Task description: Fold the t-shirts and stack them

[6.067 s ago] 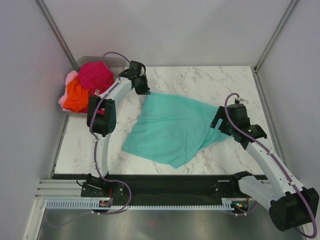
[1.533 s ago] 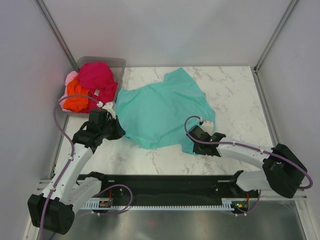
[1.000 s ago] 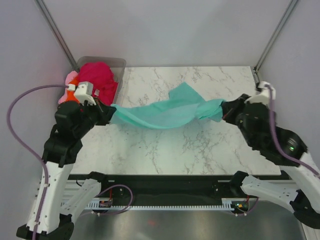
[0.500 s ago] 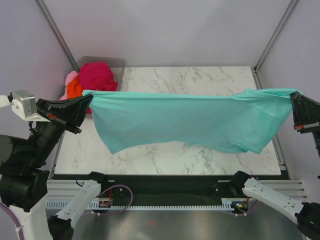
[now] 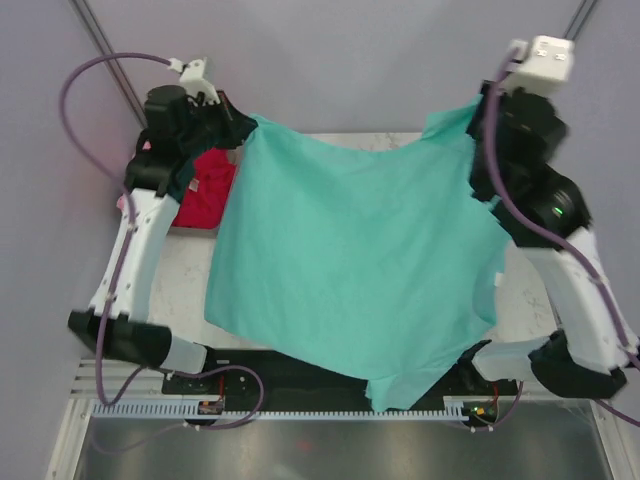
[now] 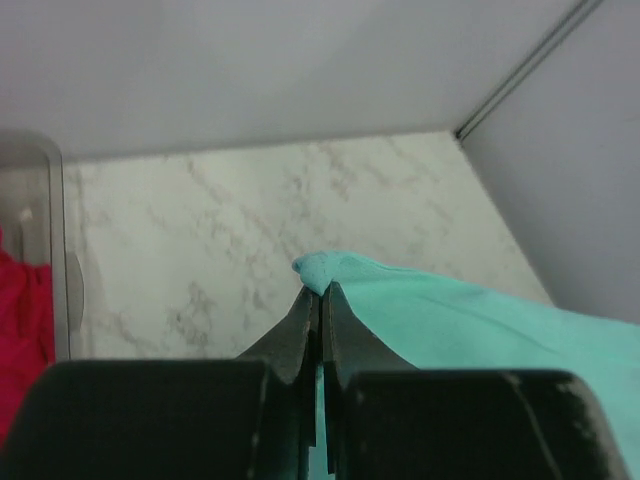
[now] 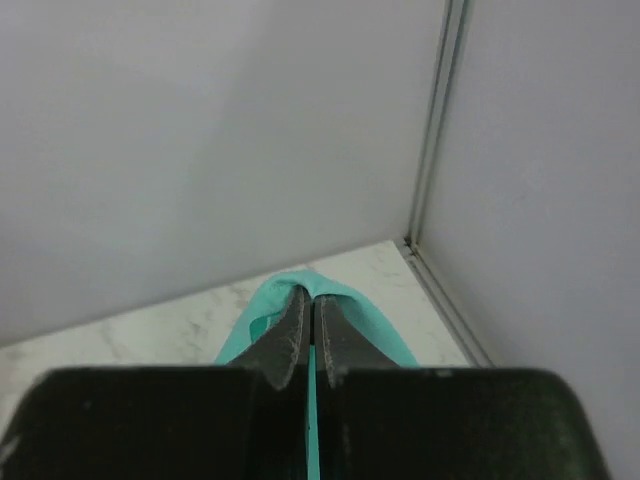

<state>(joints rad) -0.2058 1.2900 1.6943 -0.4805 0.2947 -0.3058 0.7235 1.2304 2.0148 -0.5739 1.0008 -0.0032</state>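
The teal t-shirt [image 5: 350,260] hangs as one broad, smooth sheet across the middle of the top view. It is plain turquoise cloth with only faint creases. Its top edge runs from the upper left of the frame to the upper right, dipping a little in between. Its lower part narrows to a drooping tip at the bottom centre, over the black rail by the arm bases. A short flap of cloth juts out on the right edge, low down. The shirt is lifted off the marble table [image 6: 200,230] and covers most of it in the top view.

The left gripper [image 5: 243,124], at the upper left, is clamped tight on one top corner; its wrist view shows the jaws pressed together with a small teal fold pinched at their tips. The right gripper [image 5: 478,115], at the upper right, is likewise pinched closed on the other top corner, with teal cloth curling over its tips.

There are more than two shirts: the teal one, and others, magenta-red, orange and pink, bunched at the left, below the left arm, lying in one clear plastic bin [image 6: 60,260]. There are two arms and two grippers
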